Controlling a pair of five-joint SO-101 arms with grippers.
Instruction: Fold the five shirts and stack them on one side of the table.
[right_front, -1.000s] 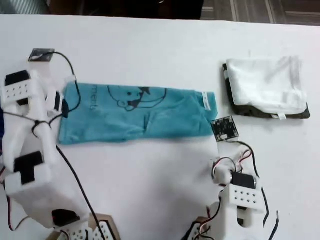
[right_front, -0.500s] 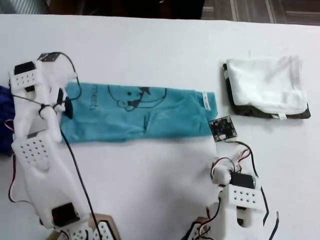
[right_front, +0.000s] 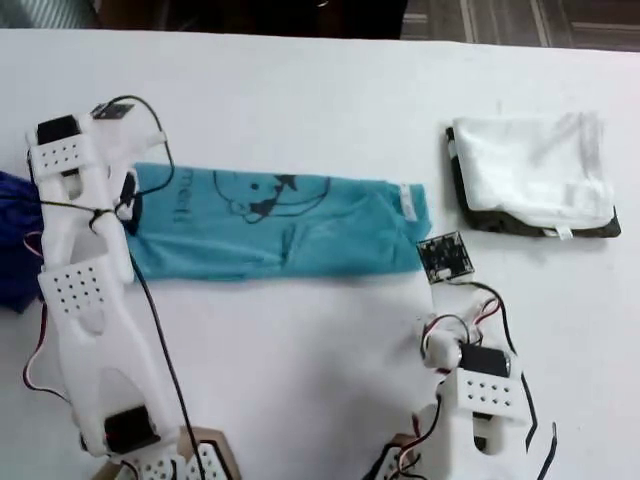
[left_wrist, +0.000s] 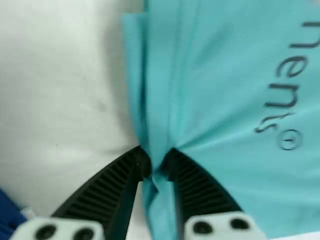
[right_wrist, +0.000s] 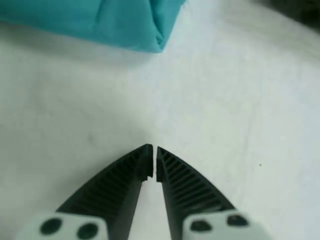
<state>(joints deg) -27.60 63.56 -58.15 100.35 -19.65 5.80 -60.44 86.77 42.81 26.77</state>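
I am pinching the left end of the strip-folded teal shirt (right_front: 280, 225) in my left fingers (left_wrist: 117, 185) on the bench (right_front: 300, 90), my right fingers (right_wrist: 125, 180) pressed together empty, with a white shirt (right_front: 530, 170) stacked on a dark shirt (right_front: 470, 215) far right and a blue shirt (right_front: 12, 240) waiting at the left.

Colour reference: teal shirt (right_front: 280, 225), black line drawing and dark lettering; far right, white shirt (right_front: 530, 165) over black garment (right_front: 500, 222); left edge, blue cloth (right_front: 12, 240); table (right_front: 300, 90), white; left gripper (left_wrist: 154, 167) and right gripper (right_wrist: 154, 162), black, ribbed.

White arms (right_front: 85, 330), black ribbed fingers (left_wrist: 115, 186), thin black cables (right_front: 160, 350)
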